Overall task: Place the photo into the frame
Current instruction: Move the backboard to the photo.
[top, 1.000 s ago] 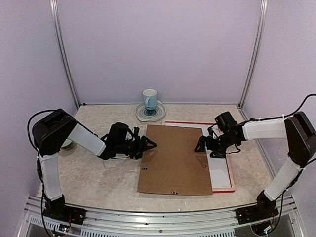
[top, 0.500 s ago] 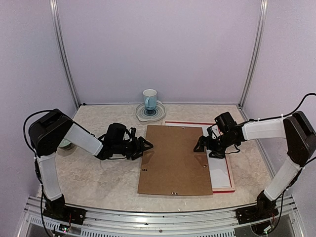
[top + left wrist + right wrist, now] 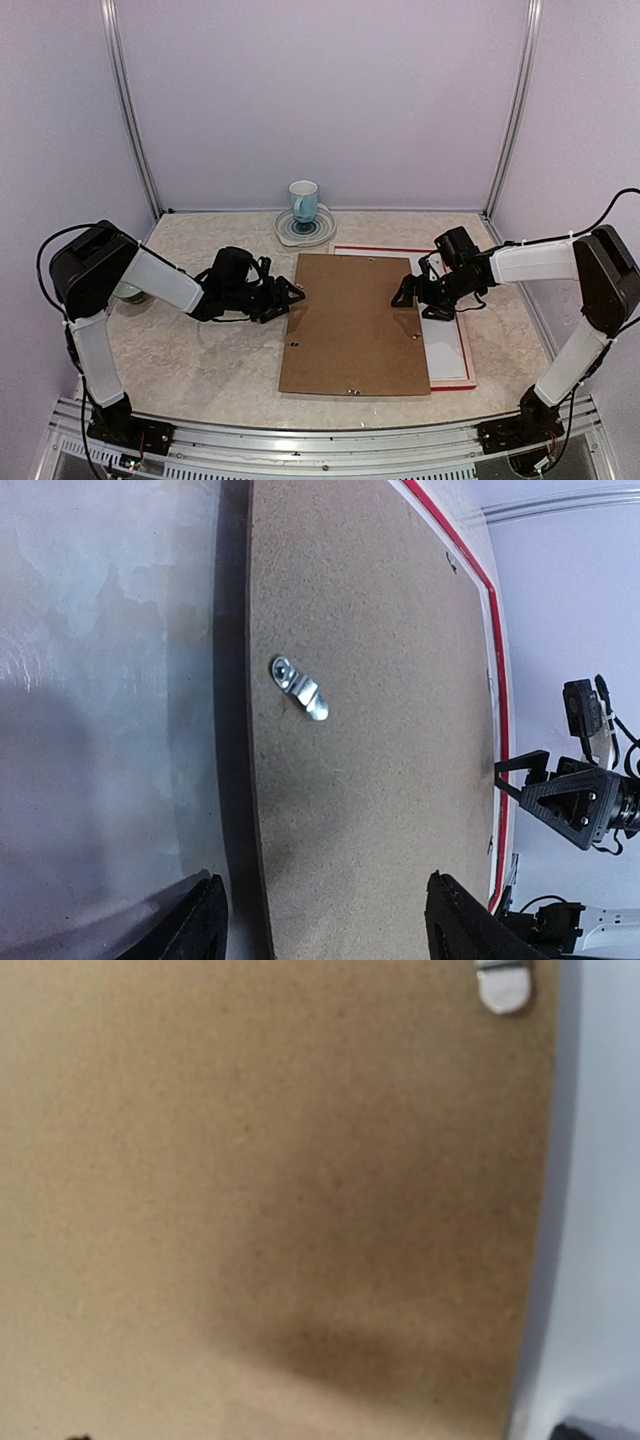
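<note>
left gripper (image 3: 296,293): we saw it back away, jaws apart, board (image 3: 350,330) just ahead.
right gripper (image 3: 405,292): spread wide at board's edge.

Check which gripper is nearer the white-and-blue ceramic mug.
Left. The left gripper is almost in front of the mug, at the left edge of the flat brown backing board; the right gripper is farther right.

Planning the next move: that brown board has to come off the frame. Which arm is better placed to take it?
Probably the right. The right gripper hangs open over the board's right edge, where it lies on the frame. The left gripper, also open, barely reaches the left edge.
</note>
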{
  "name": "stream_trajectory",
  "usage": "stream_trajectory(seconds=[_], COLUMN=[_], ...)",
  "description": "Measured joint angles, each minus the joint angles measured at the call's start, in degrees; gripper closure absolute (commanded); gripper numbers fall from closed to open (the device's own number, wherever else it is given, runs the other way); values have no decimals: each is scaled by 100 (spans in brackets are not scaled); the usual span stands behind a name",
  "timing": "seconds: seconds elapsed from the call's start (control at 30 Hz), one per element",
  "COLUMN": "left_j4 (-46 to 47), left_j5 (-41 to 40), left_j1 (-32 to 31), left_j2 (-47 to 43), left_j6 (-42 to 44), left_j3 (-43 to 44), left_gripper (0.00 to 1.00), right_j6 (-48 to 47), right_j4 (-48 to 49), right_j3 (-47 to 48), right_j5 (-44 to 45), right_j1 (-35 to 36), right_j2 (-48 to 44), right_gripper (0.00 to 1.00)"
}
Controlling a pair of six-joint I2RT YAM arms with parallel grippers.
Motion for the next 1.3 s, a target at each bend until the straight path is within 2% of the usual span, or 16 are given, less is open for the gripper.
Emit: stream_trajectory(seconds=[0.43, 0.8, 1.3], left_j4=[-417, -704, -986], left_j5=[-136, -476, -507], left_j1=[-68, -96, -223], left_j2=[-72, -638, -658], left_j6=[162, 315, 573], left_j3=[317, 177, 166], left_gripper=[33, 32, 32], right_j6=[-52, -50, 66], right_j4=[-85, -256, -258], right_j3=[0, 166, 166], right_j5=[208, 170, 240], right_j1=[0, 0, 0], right_j2=[0, 138, 116], right_gripper=[1, 1, 1])
